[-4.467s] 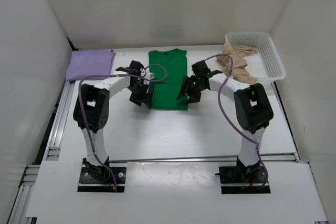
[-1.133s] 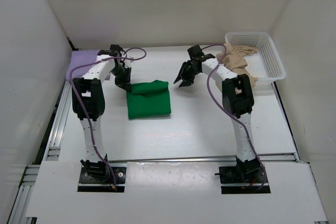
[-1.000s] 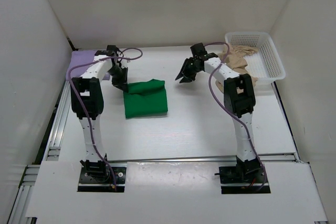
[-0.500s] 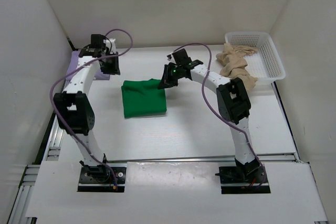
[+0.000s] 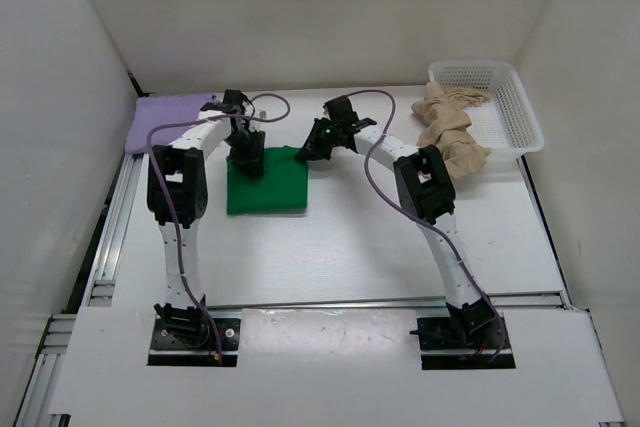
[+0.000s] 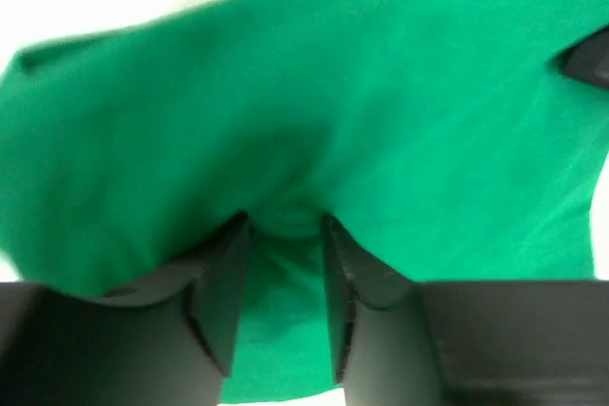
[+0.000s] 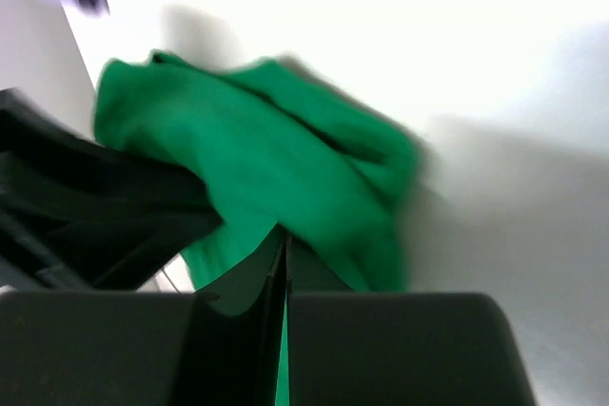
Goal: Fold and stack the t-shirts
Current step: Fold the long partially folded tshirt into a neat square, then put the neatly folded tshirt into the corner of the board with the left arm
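Observation:
A folded green t-shirt (image 5: 268, 187) lies on the table left of centre. My left gripper (image 5: 248, 159) is low over its back left part. In the left wrist view that gripper (image 6: 283, 225) is open, with the green t-shirt (image 6: 400, 111) bulging between its tips. My right gripper (image 5: 312, 147) is at the shirt's back right corner. In the right wrist view it (image 7: 284, 240) is shut, with the edge of the green t-shirt (image 7: 276, 168) draped over its tips. A folded purple t-shirt (image 5: 172, 122) lies at the back left. A crumpled beige t-shirt (image 5: 450, 132) hangs out of the basket.
A white plastic basket (image 5: 505, 102) stands at the back right, with the beige cloth over its left rim. White walls enclose the table on the left, back and right. Both arms' purple cables loop above the shirt.
My left gripper let go, swung back toward the purple t-shirt, then returned onto the green one, opening. My right gripper moved left to the shirt's corner and shut. The green t-shirt shifted left.

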Action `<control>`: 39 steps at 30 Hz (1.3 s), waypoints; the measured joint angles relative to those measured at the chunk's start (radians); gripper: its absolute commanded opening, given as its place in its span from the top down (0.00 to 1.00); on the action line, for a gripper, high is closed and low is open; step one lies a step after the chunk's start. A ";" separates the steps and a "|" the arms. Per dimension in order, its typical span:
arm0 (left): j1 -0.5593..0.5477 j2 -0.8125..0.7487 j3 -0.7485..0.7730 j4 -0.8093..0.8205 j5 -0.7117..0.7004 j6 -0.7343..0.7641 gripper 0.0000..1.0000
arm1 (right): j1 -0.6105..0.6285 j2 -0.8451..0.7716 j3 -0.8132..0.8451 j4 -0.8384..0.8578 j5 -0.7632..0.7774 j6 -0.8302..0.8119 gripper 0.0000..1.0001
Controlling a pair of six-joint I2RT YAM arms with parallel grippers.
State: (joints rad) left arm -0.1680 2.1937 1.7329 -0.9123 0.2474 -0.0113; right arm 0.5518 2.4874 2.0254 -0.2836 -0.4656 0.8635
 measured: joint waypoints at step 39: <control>0.191 0.008 -0.024 0.066 0.080 0.005 0.49 | 0.040 -0.222 -0.293 -0.089 0.035 -0.013 0.45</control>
State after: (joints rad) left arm 0.0231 2.2021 1.7084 -0.8459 0.3275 -0.0059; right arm 0.5919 2.2654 1.7329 -0.3725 -0.4305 0.8505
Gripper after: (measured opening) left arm 0.560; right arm 0.556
